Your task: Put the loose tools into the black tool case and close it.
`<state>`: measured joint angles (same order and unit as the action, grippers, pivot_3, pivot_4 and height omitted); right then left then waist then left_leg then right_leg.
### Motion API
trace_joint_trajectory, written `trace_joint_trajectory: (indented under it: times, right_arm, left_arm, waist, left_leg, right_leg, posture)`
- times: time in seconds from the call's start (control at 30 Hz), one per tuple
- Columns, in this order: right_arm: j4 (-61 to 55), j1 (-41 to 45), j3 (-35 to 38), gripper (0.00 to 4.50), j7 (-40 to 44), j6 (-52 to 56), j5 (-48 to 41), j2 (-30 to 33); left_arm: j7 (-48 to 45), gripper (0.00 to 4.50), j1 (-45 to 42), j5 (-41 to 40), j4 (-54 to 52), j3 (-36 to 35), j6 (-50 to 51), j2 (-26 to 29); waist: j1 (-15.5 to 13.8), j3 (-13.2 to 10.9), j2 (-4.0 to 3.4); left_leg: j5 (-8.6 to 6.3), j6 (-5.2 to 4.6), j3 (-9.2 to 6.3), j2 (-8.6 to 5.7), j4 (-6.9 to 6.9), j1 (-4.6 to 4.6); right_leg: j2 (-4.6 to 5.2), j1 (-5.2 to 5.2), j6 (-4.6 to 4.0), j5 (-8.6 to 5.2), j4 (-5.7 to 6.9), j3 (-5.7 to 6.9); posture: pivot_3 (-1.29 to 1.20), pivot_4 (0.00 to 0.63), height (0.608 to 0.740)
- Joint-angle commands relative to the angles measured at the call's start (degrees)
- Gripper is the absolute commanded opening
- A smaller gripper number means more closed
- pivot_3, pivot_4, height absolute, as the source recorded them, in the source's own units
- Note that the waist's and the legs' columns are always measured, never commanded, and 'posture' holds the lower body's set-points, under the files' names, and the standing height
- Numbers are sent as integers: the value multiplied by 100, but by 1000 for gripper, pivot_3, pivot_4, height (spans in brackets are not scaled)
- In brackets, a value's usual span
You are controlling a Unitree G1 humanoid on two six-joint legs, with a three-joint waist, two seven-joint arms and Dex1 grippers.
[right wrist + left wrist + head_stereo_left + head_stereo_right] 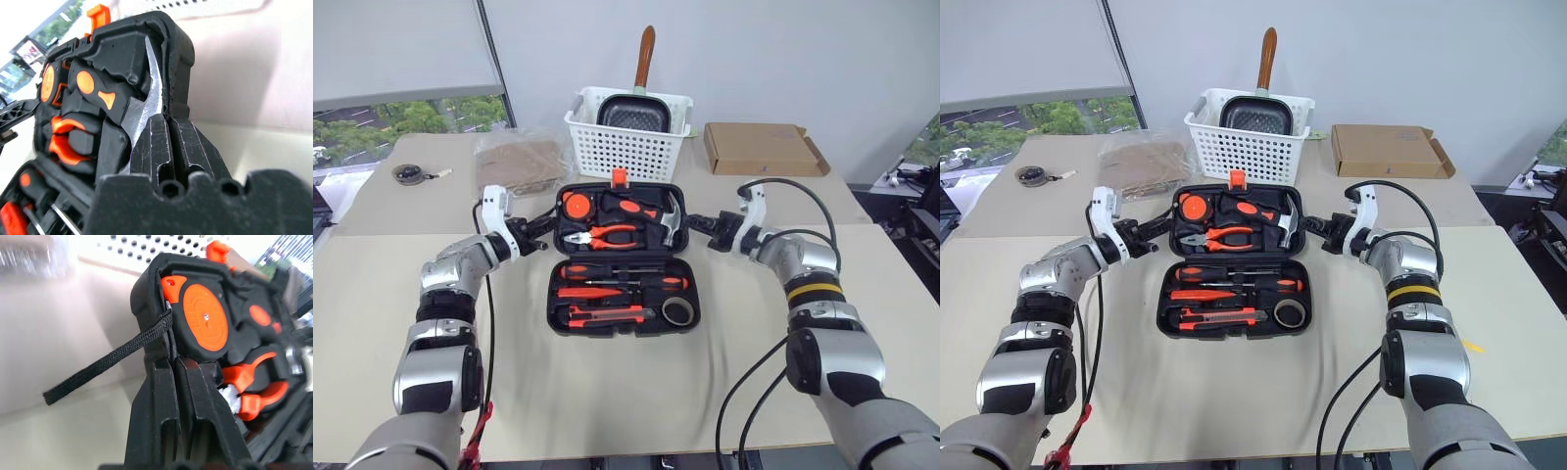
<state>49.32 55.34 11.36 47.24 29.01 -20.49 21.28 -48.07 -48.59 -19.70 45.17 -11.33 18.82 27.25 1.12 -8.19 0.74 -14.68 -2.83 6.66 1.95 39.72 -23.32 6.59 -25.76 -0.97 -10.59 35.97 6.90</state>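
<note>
The black tool case lies open in the middle of the table. Its near half holds two black-and-orange screwdrivers, a slim orange-red screwdriver, a utility knife and a grey tape roll. The far half, the lid, carries pliers, a hammer and an orange tape measure, and it has an orange latch on its far edge. My left gripper is shut on the lid's left rim, its fingers pinching the edge. My right gripper is shut on the right rim beside the hammer head, fingers closed.
A white slotted basket with a pan stands right behind the case. A cardboard box lies at the back right, a plastic-wrapped brown packet at the back left. A round dark tape measure rests at the far left.
</note>
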Motion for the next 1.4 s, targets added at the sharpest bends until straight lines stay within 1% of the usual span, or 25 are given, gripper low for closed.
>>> trace_joint_trajectory:
  times: [0.03,0.13,0.23,0.37,0.53,0.63,0.7,0.77,0.83,0.9,0.93,0.97,1.0,1.03,1.07,1.1,1.13,1.17,1.2,1.23,1.27,1.33,1.4]
  right_arm:
    - [-557,126,-36,0,320,-640,-26,-4]
    - [-709,-66,-179,0,590,-1327,126,21]
    - [-861,-331,-323,0,874,-1907,266,61]
    - [-1218,-769,-478,0,1096,-2786,481,104]
    - [-1677,-1258,-595,0,1237,-3720,615,120]
    - [-1920,-1551,-632,0,1283,-4321,643,146]
    - [-2124,-1760,-574,0,1235,-4534,533,102]
    - [-2297,-2008,-585,0,1216,-4788,541,114]
    - [-2529,-2242,-565,0,1290,-4783,392,120]
    - [-2817,-2445,-572,0,1327,-4465,233,181]
    - [-2983,-2555,-609,353,1445,-4250,125,245]
    - [-3102,-2662,-624,709,1502,-4166,82,290]
    - [-3207,-2765,-639,974,1543,-4119,66,335]
    - [-3326,-2894,-650,1275,1567,-4085,75,397]
    - [-3522,-3090,-686,1571,1684,-3849,48,552]
    - [-3725,-3278,-707,1983,1841,-3615,-19,717]
    - [-3907,-3448,-716,2291,1968,-3391,-89,886]
    - [-4069,-3591,-725,2663,2056,-3122,-163,1059]
    - [-4277,-3778,-755,2934,2193,-2764,-262,1295]
    - [-4518,-3995,-788,3349,2385,-2447,-362,1547]
    - [-4822,-4253,-834,3448,2578,-2090,-484,1825]
    - [-5406,-4662,-902,3448,2736,-1472,-772,2176]
    - [-5895,-4944,-1036,3448,2737,-1074,-895,2358]
  left_arm:
    - [-25,64,-344,96,-212,-36,-798,5]
    - [-226,64,-109,376,-465,175,-1564,31]
    - [-280,64,194,602,-664,367,-1872,83]
    - [-126,64,755,871,-1126,427,-2725,136]
    - [81,64,1291,1001,-1622,389,-3562,123]
    - [233,64,1565,998,-1792,313,-3708,154]
    - [226,64,1792,936,-1925,281,-3680,177]
    - [80,64,2069,721,-2157,245,-3481,158]
    - [-93,64,2383,491,-2505,231,-3276,159]
    - [-321,694,2703,185,-2909,239,-2950,209]
    - [-499,859,2849,-22,-3112,247,-2696,257]
    - [-607,1242,2995,-168,-3257,232,-2546,284]
    - [-706,1692,3124,-315,-3387,216,-2361,318]
    - [-860,1983,3278,-495,-3539,193,-2154,379]
    - [-963,2320,3443,-639,-3667,119,-2012,451]
    - [-1004,2710,3572,-741,-3753,23,-1886,511]
    - [-995,3053,3680,-842,-3814,-84,-1746,558]
    - [-966,3434,3759,-932,-3848,-187,-1618,598]
    - [-946,3699,3833,-1035,-3854,-309,-1515,642]
    - [-896,4109,3905,-1136,-3864,-442,-1432,667]
    - [-832,4422,3961,-1276,-3860,-605,-1306,671]
    - [-594,4422,3980,-1452,-3831,-854,-1110,614]
    - [-411,4422,3901,-1537,-3795,-977,-999,536]
  waist:
    - [-3,0,0]
    - [-7,0,0]
    - [-11,0,0]
    - [-15,0,0]
    - [-24,0,0]
    - [-28,0,0]
    - [-29,0,0]
    - [-25,0,0]
    - [-18,0,0]
    - [-19,0,0]
    - [-21,0,0]
    - [-26,0,0]
    - [-29,0,-1]
    - [-32,0,-1]
    - [-36,-1,-2]
    - [-45,-2,-4]
    - [-51,-3,-4]
    - [-79,-3,-5]
    - [-91,-4,-6]
    - [-106,-7,-8]
    - [-127,-7,-8]
    - [-170,-8,-4]
    - [-185,-8,-2]
  left_leg:
    - [0,0,1,0,0,-4]
    - [0,-1,3,-1,0,-12]
    - [0,-2,7,-3,-3,-16]
    - [-1,-3,13,-4,-7,-15]
    - [-1,-3,14,0,-3,-2]
    - [-2,-4,12,2,-1,9]
    - [-2,-4,12,3,-1,13]
    - [-2,-3,11,4,-1,17]
    - [-1,-3,11,9,-1,22]
    - [-1,-2,12,11,-1,23]
    - [-1,-2,12,11,-1,24]
    - [-1,-2,13,11,-1,25]
    - [-2,-3,12,11,0,25]
    - [-2,-3,11,12,1,30]
    - [-4,-6,11,12,1,41]
    - [-15,-24,6,13,1,49]
    - [-33,-53,1,15,2,54]
    - [-34,-55,-1,15,3,55]
    - [-34,-55,-5,15,5,55]
    - [-34,-55,-5,15,7,55]
    - [-34,-55,-7,16,10,51]
    - [-34,-55,-12,16,11,52]
    - [-37,-49,-18,24,13,54]
  right_leg:
    - [0,-4,0,0,0,0]
    - [0,-11,0,0,-7,1]
    - [-2,-13,1,-1,-17,2]
    - [-1,-13,3,-2,-23,1]
    - [0,-7,3,-1,-12,-1]
    - [2,-1,3,-2,-12,-3]
    - [3,-2,3,-2,-14,-4]
    - [3,-1,3,-2,-12,-6]
    - [2,-1,2,-2,-9,-8]
    - [2,0,3,-2,-8,-9]
    - [2,0,2,-2,-8,-10]
    - [2,1,2,-2,-8,-11]
    - [3,3,2,-2,-8,-12]
    - [3,9,3,-2,-9,-11]
    - [3,20,4,-3,-11,-12]
    - [3,33,20,-13,-14,-8]
    - [5,41,45,-30,-16,-6]
    - [6,42,44,-31,-16,-6]
    - [9,43,43,-32,-18,-5]
    - [11,43,42,-33,-18,-5]
    - [16,40,41,-34,-20,-5]
    - [37,42,41,-34,-19,1]
    - [55,48,42,-34,-22,11]
  posture:
    - [0,150,700]
    - [0,150,700]
    - [0,150,700]
    - [0,150,700]
    - [0,150,700]
    - [0,150,700]
    - [0,150,700]
    - [0,150,700]
    - [0,150,700]
    - [0,150,700]
    - [0,150,700]
    - [0,150,700]
    - [0,150,700]
    - [0,150,700]
    - [0,150,700]
    - [0,150,700]
    - [0,150,700]
    - [0,150,700]
    - [0,150,700]
    - [0,150,700]
    - [0,150,700]
    - [0,150,700]
    - [0,150,700]
